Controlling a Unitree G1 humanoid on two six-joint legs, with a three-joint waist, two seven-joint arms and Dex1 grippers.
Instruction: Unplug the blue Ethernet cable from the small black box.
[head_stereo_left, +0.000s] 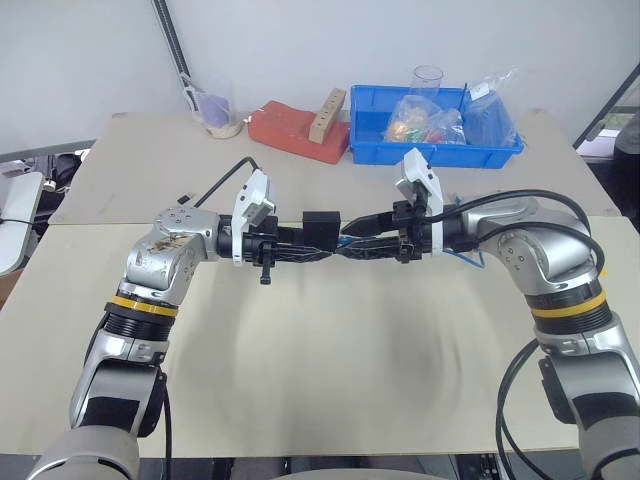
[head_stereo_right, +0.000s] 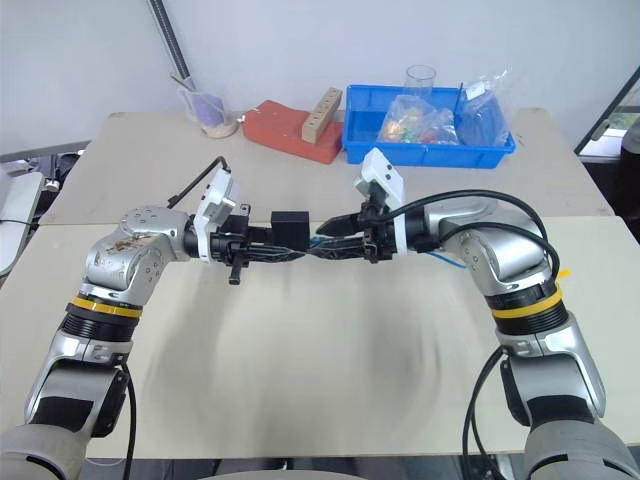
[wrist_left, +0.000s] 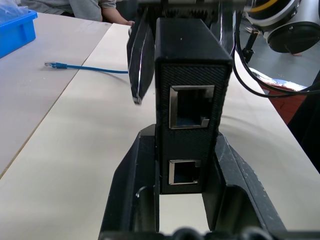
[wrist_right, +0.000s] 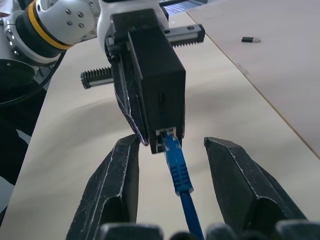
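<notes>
My left gripper (wrist_left: 183, 150) is shut on the small black box (head_stereo_left: 322, 226) and holds it in the air above the table, between my two hands. On the side facing the left wrist camera the box (wrist_left: 192, 80) has two empty ports. On the opposite side, the blue Ethernet cable's plug (wrist_right: 172, 155) sits in a port of the box (wrist_right: 155, 85). My right gripper (wrist_right: 172, 145) straddles that plug, with a gap between each finger and the cord. The cable (wrist_left: 85, 67) trails down onto the table.
At the table's far edge stand a blue bin (head_stereo_left: 370, 140) of bagged items, a red block (head_stereo_left: 290, 130) with a wooden piece (head_stereo_left: 327, 115) on it, and a cup (head_stereo_left: 220, 115). A tiny black stick (wrist_right: 250, 39) lies on the table. A person's arm (wrist_left: 112, 15) rests beyond the table.
</notes>
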